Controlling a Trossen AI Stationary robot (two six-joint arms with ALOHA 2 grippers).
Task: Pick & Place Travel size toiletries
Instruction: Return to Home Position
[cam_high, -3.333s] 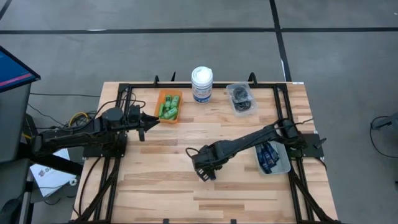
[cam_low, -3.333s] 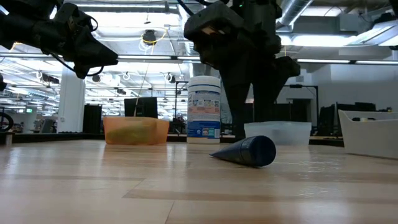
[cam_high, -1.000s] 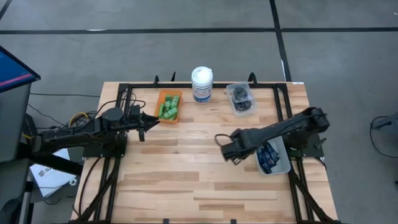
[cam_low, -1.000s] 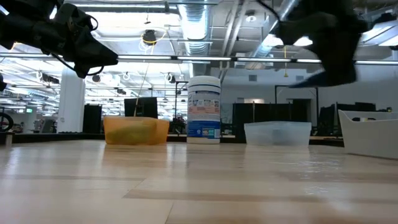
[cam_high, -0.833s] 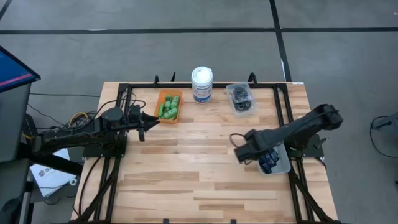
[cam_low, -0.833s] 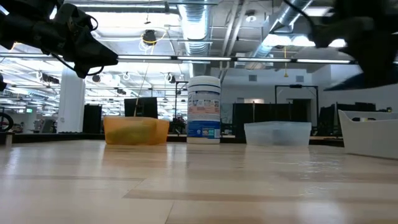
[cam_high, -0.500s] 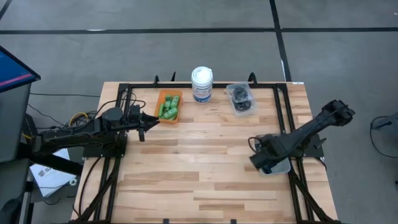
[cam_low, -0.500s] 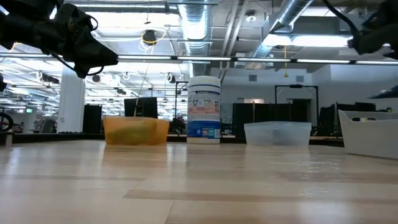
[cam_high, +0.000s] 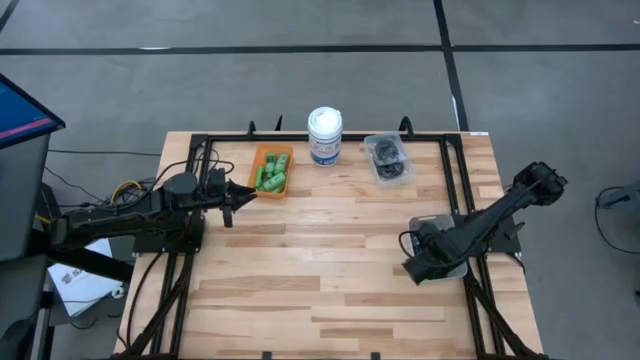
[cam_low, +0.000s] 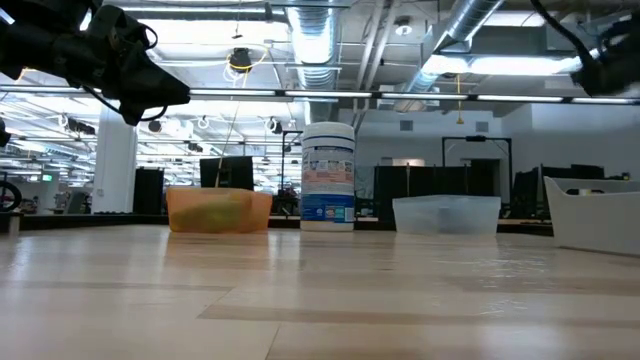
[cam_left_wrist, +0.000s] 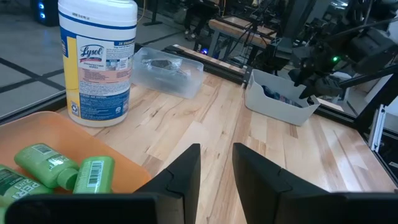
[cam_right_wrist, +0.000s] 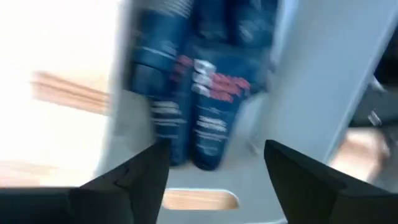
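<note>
Over the gray bin (cam_high: 431, 221) at the table's (cam_high: 300, 270) right edge, the right gripper (cam_high: 420, 264), fingers spread wide and holding nothing. Directly below it in the right wrist view, dark navy tubes (cam_right_wrist: 205, 93) lying side by side inside that bin. Farther back along the right side, a clear bin (cam_high: 368, 143) with black discs in packets (cam_high: 388, 158). Beside that, at the middle of the far edge, a white canister (cam_high: 324, 133) standing upright. Left of the canister, an orange bin (cam_high: 291, 176) holding green bottles (cam_high: 272, 172). Just beside the orange bin's near left corner, the left gripper (cam_high: 244, 195), raised above the wood, fingers close together with a narrow gap and nothing held. Bare wood across the rest of the tabletop.
</note>
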